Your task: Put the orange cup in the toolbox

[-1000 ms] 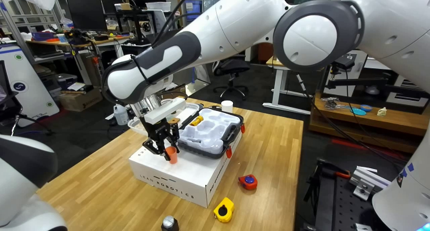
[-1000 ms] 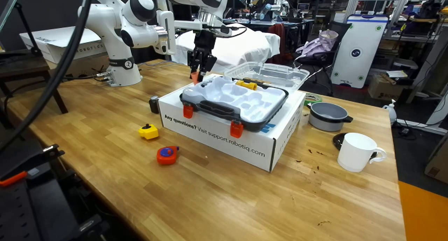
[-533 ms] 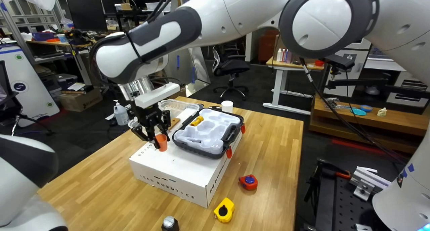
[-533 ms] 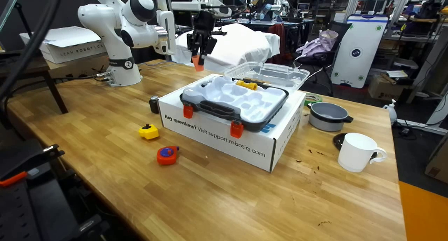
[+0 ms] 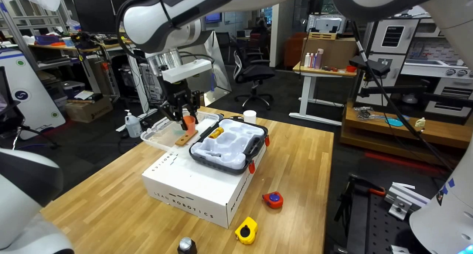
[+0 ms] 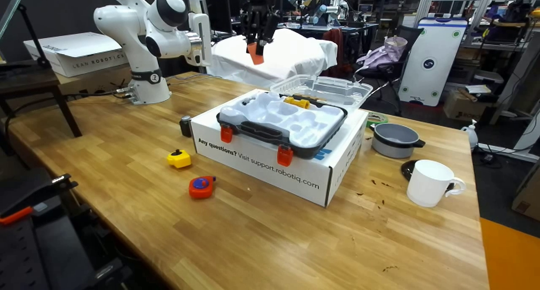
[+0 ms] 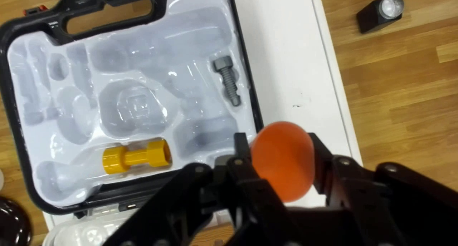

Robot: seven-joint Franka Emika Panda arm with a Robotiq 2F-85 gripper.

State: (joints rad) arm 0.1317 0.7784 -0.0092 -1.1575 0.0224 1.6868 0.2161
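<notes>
The orange cup (image 5: 190, 126) is held in my gripper (image 5: 189, 121), in the air above the white box; it also shows in the other views (image 6: 255, 54) (image 7: 282, 160). In the wrist view both fingers press against the cup's sides, and its flattened rim faces the camera. The toolbox (image 5: 235, 140) lies open on the white box, with black edges, red latches and a white moulded tray. In the wrist view the toolbox (image 7: 114, 56) is left of the cup, which overlaps its right edge. In an exterior view the cup is high above the toolbox's (image 6: 265, 132) far left side.
The white box (image 5: 184, 206) lifts the toolbox off the table. A yellow piece (image 7: 136, 157) and a grey bolt (image 7: 227, 79) lie in the tray. A clear bin (image 6: 325, 89) stands behind. Tape measures (image 5: 246, 230) (image 5: 273, 200), a pot (image 6: 395, 140) and a mug (image 6: 429, 183) stand on the table.
My gripper has risen from just over the white box, carrying the orange cup up. In both exterior views the cup is now higher in the picture. The toolbox has not moved.
</notes>
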